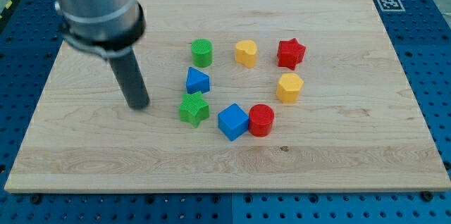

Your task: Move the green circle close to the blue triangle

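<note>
The green circle (201,52) stands on the wooden board just above the blue triangle (197,80), with a small gap between them. My tip (137,104) rests on the board to the view's left of the blue triangle and the green star (194,108), well apart from every block. The rod rises from the tip up to the grey arm at the view's top left.
A blue cube (233,121) and a red cylinder (261,119) sit below centre. A yellow heart-like block (246,52), a red star (290,53) and a yellow hexagon (289,86) lie to the right. The board (352,168) ends at a blue pegboard surround.
</note>
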You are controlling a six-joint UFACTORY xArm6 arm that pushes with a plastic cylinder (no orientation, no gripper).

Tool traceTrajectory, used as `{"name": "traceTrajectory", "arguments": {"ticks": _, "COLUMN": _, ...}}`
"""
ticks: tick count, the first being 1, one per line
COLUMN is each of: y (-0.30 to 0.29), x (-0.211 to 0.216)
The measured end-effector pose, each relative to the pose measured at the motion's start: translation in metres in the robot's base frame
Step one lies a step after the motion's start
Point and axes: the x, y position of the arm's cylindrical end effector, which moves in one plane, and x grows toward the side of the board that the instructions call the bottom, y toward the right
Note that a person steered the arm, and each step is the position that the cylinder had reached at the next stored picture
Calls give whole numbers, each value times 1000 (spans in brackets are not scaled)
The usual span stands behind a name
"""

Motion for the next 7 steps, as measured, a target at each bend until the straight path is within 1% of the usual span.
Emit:
{"name": "traceTrajectory", "arguments": {"ticks": 1, "y": -7, "x": -78}}
{"name": "traceTrajectory", "arguments": {"ticks": 2, "y": 18, "x": -115}}
{"name": "traceTrajectory", "arguments": {"ticks": 3, "y": 66, "x": -115}}
{"name": "traceTrajectory", "arguments": {"ticks": 4, "y": 97, "x": -115}}
{"name": "traceTrajectory", "arguments": {"ticks": 6, "y": 97, "x": -114}}
{"name": "traceTrajectory", "arguments": {"ticks": 7, "y": 97, "x": -96}}
